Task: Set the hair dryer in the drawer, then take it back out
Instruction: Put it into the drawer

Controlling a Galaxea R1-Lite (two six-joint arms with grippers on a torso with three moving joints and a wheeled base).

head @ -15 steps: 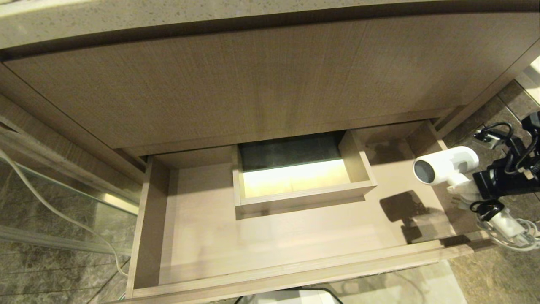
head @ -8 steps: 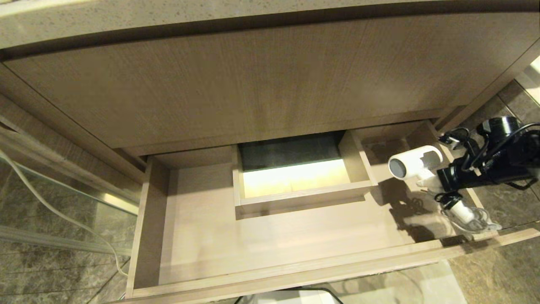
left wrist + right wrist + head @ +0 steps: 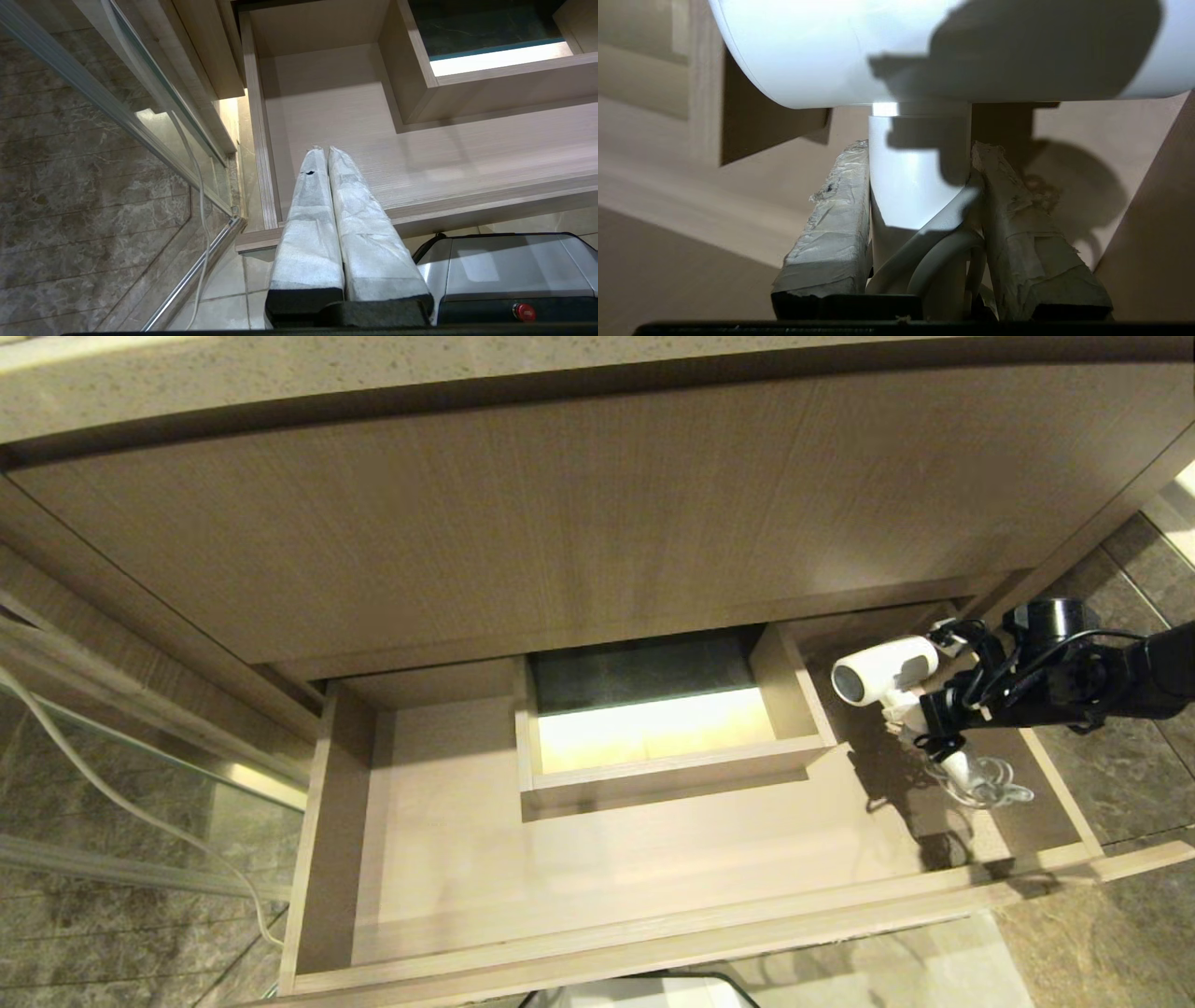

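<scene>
Right gripper [image 3: 920, 714] is clamping the hair dryer [image 3: 882, 674] by its white handle, taped fingers [image 3: 831, 224] pressing either side of it with the white cord [image 3: 985, 786] bunched between them. Dryer is hanging over the right end of the open drawer [image 3: 653, 933], barrel level, dark round end facing the boxed cutout [image 3: 658, 770]; cord loops are trailing below toward the drawer floor. Left gripper [image 3: 325, 154] is sitting idle near the drawer's left front corner, fingers pressed together, holding nothing.

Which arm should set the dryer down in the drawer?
Right. Its pincer already grips the hair dryer by the handle over the drawer's right end; the left pincer is shut and empty near the drawer's left front corner.
</scene>
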